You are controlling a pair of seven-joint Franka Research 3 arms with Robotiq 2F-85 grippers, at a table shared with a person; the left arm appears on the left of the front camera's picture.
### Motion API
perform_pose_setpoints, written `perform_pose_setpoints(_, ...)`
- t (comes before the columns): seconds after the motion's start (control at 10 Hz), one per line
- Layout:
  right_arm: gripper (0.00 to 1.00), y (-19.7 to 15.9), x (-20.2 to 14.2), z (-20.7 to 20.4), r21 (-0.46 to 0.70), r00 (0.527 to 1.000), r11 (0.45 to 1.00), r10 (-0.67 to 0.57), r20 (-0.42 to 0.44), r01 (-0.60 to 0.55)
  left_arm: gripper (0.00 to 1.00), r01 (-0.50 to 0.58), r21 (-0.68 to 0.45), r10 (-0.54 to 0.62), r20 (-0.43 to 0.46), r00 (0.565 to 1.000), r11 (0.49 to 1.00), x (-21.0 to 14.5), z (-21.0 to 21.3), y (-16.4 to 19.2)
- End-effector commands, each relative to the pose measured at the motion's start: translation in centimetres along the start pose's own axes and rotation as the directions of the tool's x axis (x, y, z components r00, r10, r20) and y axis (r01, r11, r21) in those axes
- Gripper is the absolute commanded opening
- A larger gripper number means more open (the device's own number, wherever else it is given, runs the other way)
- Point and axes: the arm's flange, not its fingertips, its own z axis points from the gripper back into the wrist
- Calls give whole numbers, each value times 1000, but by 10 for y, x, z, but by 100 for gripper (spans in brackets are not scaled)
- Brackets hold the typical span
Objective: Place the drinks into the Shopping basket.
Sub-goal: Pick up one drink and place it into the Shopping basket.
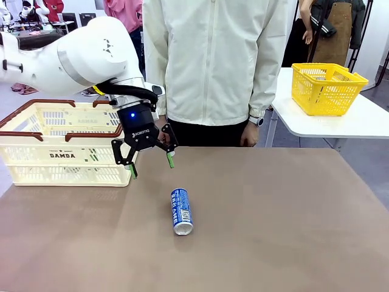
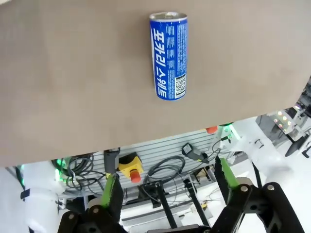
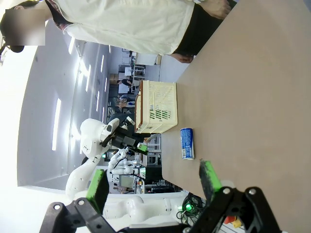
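Left gripper (image 1: 152, 165): jaws spread wide, green pads well apart, nothing between them. In the front view it hangs above the brown surface (image 1: 285, 213), fingers pointing down.

Slim blue beverage can with white lettering and a silver top (image 1: 182, 211): lies on its side on the surface, silver top away from the robot. It sits below the left gripper, a little to the gripper's right and nearer the robot's edge. It is near the fingertips but apart from them, with no contact. In the left wrist view the can (image 2: 168, 56) lies ahead of the left gripper (image 2: 167, 177), in line with the gap between the two fingers and well beyond their tips.

Large cream-white slotted plastic shopping basket with brown rim and handles (image 1: 61, 155): stands on the surface just to the left of the left gripper, its near corner close behind the left finger. Whether they touch cannot be told.

Right gripper (image 3: 153, 179): jaws wide, holding nothing. The can (image 3: 187, 143) lies ahead of it, well apart, with the shopping basket (image 3: 158, 107) beyond the can.

A person in a pale jacket (image 1: 213, 61) stands at the far side, behind the left gripper.
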Motion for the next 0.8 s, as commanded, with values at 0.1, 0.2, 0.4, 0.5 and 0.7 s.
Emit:
perform_pose_setpoints(0.1,100,0,-1,1,6,1000,1000,21,-8,-21,100,-5,-9,5,-5,1000,1000,-10,5,-2)
perform_pose_setpoints(0.2,100,0,-1,1,6,1000,1000,21,-8,-21,100,-5,-9,5,-5,1000,1000,-10,5,-2)
perform_pose_setpoints(0.4,100,0,-1,1,6,1000,1000,21,-8,-21,100,7,-2,-7,2,1000,1000,-5,1,-4)
perform_pose_setpoints(0.5,100,0,-1,1,6,1000,1000,21,-8,-21,100,-79,94,70,86,994,992,-17,-17,-36)
perform_pose_setpoints(0.7,100,0,-1,1,6,1000,1000,21,-8,-21,100,-46,158,15,195,981,986,-35,-56,-76)
